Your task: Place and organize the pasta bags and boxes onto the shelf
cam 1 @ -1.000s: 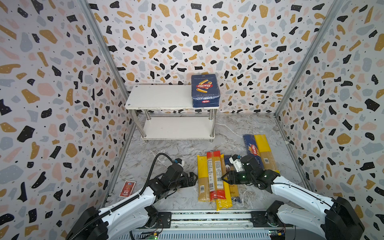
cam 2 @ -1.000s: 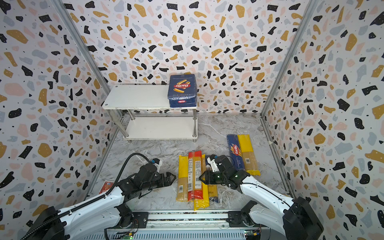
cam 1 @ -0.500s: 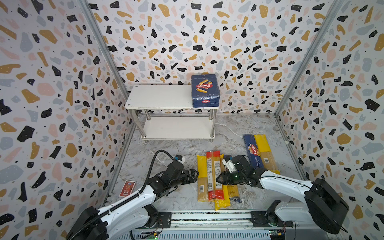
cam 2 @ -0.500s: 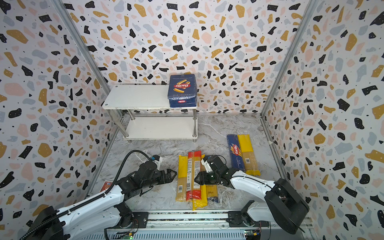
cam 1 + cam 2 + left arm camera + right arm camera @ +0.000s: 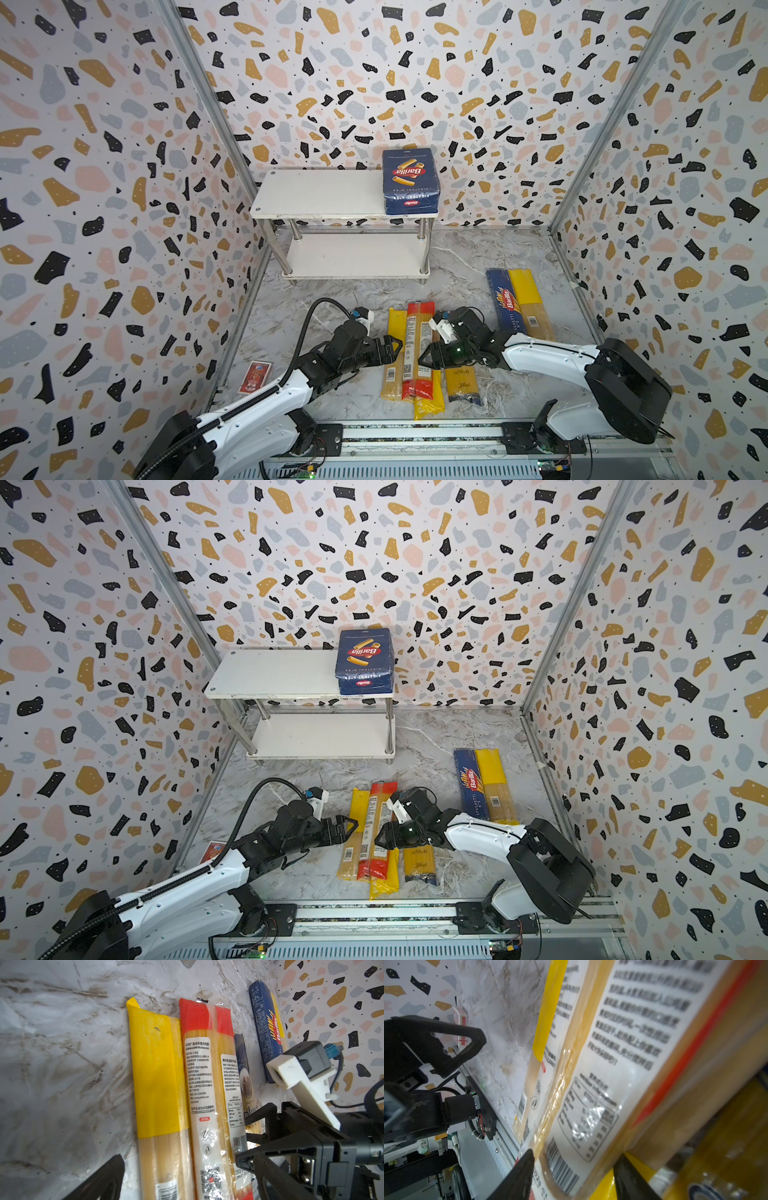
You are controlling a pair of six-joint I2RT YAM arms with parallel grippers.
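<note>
Scanning both top views from the left wall across. Small red card (image 5: pixel 254 377) lies flat on the marble floor (image 5: pixel 274 332). Shelf (image 5: pixel 320 193) stands at the back, with the rigatoni box (image 5: pixel 410 180) lying on the right end of its top board.

Left gripper (image 5: pixel 394 352): jaws spread wide, nothing between them, tips over the first yellow-ended bag (image 5: pixel 396 322). Against that bag's right side is the red-ended bag (image 5: pixel 420 324), lying over a second yellow-ended bag (image 5: pixel 428 407).

Right gripper (image 5: pixel 423 360): fingers (image 5: pixel 521 1172) partly apart, straddling the labelled right half of the red-ended bag. Cannot tell whether they pinch it.

Ankara bag (image 5: pixel 461 380) is next, partly under that arm. Spaghetti box (image 5: pixel 506 301) and a third yellow-ended bag (image 5: pixel 532 305) lie touching, side by side near the right wall.
</note>
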